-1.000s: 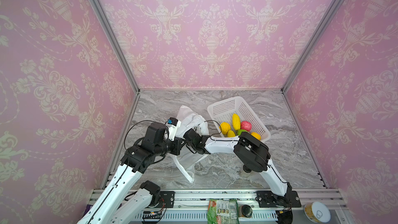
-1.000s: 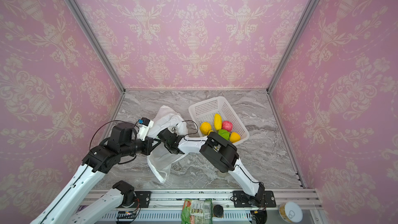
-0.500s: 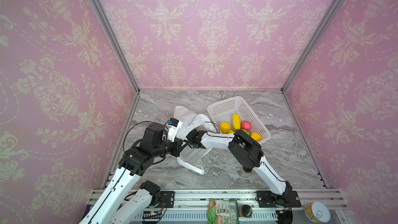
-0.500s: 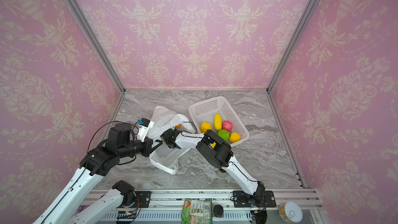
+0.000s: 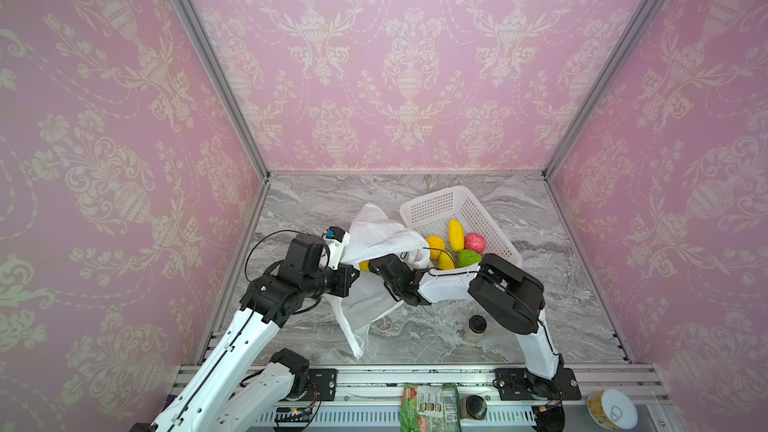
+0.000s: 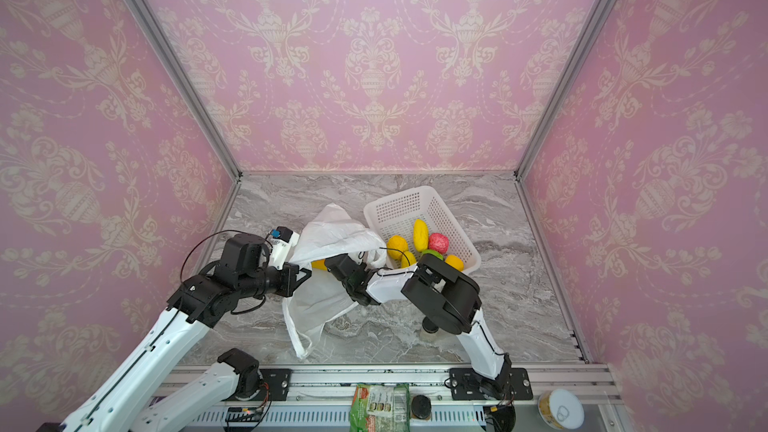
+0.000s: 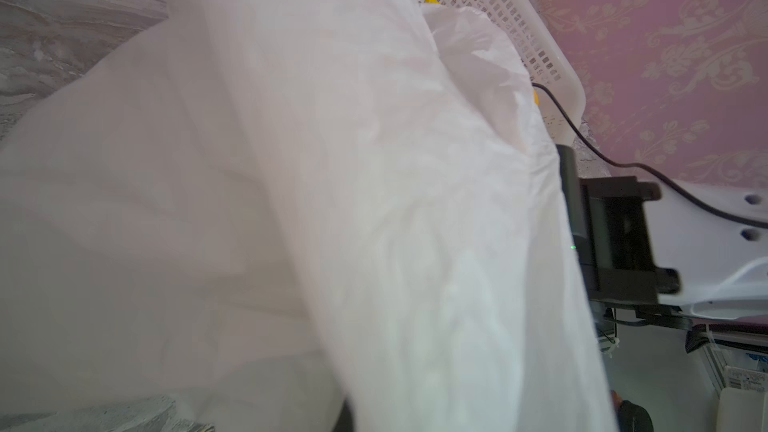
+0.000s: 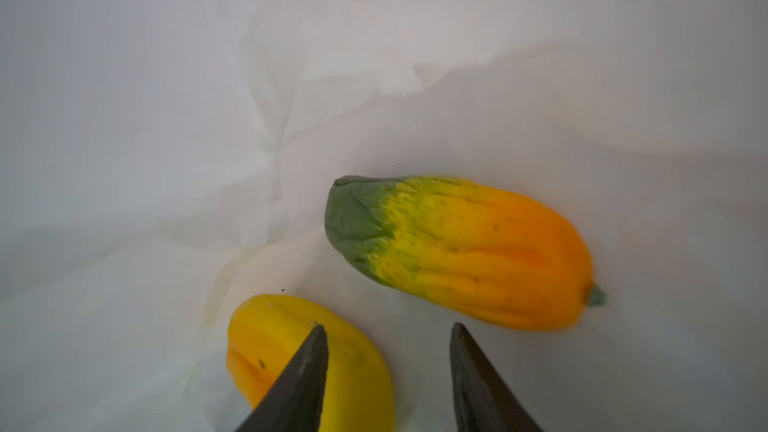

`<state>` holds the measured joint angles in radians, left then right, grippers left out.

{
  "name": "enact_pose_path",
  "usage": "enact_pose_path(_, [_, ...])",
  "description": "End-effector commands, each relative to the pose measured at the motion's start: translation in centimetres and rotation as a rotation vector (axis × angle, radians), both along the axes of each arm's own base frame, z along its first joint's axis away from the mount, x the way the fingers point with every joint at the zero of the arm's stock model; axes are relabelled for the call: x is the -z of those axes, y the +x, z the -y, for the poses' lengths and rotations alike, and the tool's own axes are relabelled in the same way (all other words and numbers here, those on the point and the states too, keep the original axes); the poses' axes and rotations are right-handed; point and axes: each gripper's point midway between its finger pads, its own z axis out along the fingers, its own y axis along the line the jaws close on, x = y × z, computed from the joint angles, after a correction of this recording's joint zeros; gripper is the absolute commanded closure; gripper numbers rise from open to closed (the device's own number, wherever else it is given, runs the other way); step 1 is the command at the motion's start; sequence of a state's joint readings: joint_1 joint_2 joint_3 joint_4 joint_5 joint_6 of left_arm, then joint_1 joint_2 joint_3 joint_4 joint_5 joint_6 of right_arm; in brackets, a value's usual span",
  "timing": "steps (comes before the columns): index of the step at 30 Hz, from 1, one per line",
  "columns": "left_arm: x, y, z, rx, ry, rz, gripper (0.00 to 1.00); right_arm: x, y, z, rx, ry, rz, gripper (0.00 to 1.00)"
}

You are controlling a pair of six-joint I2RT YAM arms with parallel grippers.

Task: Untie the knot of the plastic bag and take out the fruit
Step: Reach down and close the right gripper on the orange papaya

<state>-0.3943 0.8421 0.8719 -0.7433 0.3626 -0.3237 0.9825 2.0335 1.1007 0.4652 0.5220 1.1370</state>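
My left gripper [image 5: 354, 274] is shut on the plastic bag [image 5: 376, 234], holding its thin white film up off the table; the film fills the left wrist view and hides the jaws there. The right gripper [image 5: 372, 263] reaches into the bag's mouth. Inside lie two fruit, an orange-and-green one [image 8: 461, 251] and a yellow one [image 8: 291, 351]. The right gripper [image 8: 388, 326] stands partly open, one finger over the yellow fruit, the other clear of it. A bit of yellow fruit [image 6: 318, 263] shows at the bag's mouth. No knot is visible.
The white perforated basket [image 5: 436, 201] stands right behind the bag, holding several fruit, among them a pink-red one [image 5: 474, 241] and a green one [image 5: 468, 258]. A dark-lidded jar [image 5: 477, 323] stands under the right arm. One bag handle [image 5: 355, 342] trails toward the front rail.
The right gripper's jaws have narrowed inside the bag. The right arm's elbow has shifted and the bag's hanging lower part has swung. The left gripper has kept its hold.
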Motion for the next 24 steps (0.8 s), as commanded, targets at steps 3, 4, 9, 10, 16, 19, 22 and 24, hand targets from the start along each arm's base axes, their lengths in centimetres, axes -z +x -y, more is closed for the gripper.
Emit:
enact_pose_path(3, [-0.5, 0.5, -1.2, -0.057, 0.019, 0.008, 1.00, -3.8, -1.2, 2.2, 0.006, 0.064, 0.117, 0.58])
enact_pose_path(4, [-0.5, 0.5, -1.2, -0.054, 0.017, 0.010, 1.00, -3.9, -1.4, 2.3, 0.000, 0.071, 0.117, 0.58])
enact_pose_path(9, [-0.5, 0.4, -1.0, -0.049, 0.010, 0.007, 1.00, -1.9, -1.4, 0.1, -0.055, 0.069, 0.053, 0.29])
enact_pose_path(10, [-0.5, 0.4, -1.0, -0.046, 0.007, 0.007, 1.00, -1.4, -1.2, -0.7, -0.072, 0.074, 0.039, 0.25])
enact_pose_path(16, [-0.5, 0.3, -0.7, -0.034, -0.002, 0.005, 1.00, 0.7, 0.7, -4.7, -0.177, -0.025, 0.056, 0.08])
enact_pose_path(19, [-0.5, 0.3, -0.6, -0.027, -0.007, 0.002, 1.00, 1.6, 1.6, -4.8, -0.199, -0.129, 0.103, 0.04])
enact_pose_path(22, [-0.6, 0.2, -0.5, -0.023, -0.013, 0.004, 1.00, 2.0, 2.0, -5.0, -0.233, -0.207, 0.147, 0.00])
enact_pose_path(24, [-0.6, 0.2, -0.5, -0.022, -0.015, 0.006, 1.00, 2.1, 2.0, -5.9, -0.294, -0.228, 0.193, 0.00])
